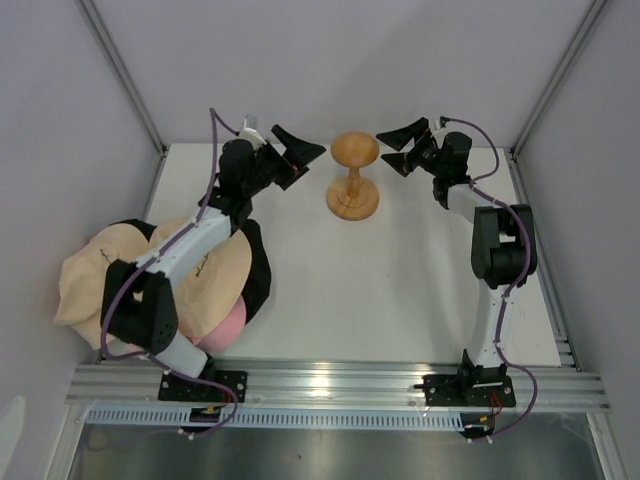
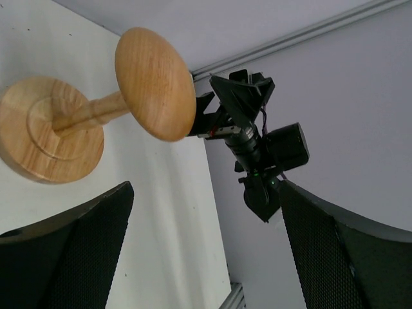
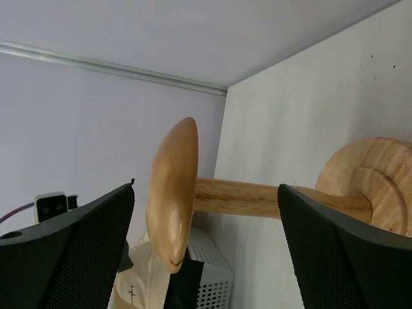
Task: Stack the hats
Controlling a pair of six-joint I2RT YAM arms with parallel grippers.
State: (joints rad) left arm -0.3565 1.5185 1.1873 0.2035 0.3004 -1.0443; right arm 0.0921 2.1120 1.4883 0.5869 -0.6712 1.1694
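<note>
The hats lie in a loose pile at the table's left edge: a cream-beige hat (image 1: 95,275) with thin dark script, a black hat (image 1: 259,270) and a pink hat (image 1: 230,325) partly under my left arm. My left gripper (image 1: 308,165) is open and empty, raised just left of the wooden stand, far from the pile. My right gripper (image 1: 386,150) is open and empty, just right of the stand. In the right wrist view the open gripper (image 3: 206,251) frames the stand, with the cream hat (image 3: 138,286) behind it. In the left wrist view the open gripper (image 2: 206,257) holds nothing.
The round-topped wooden stand (image 1: 353,178) stands at the back centre between both grippers; it also shows in the left wrist view (image 2: 154,84) and the right wrist view (image 3: 172,193). Walls close in the table on the left, right and back. A metal rail (image 1: 330,385) runs along the near edge.
</note>
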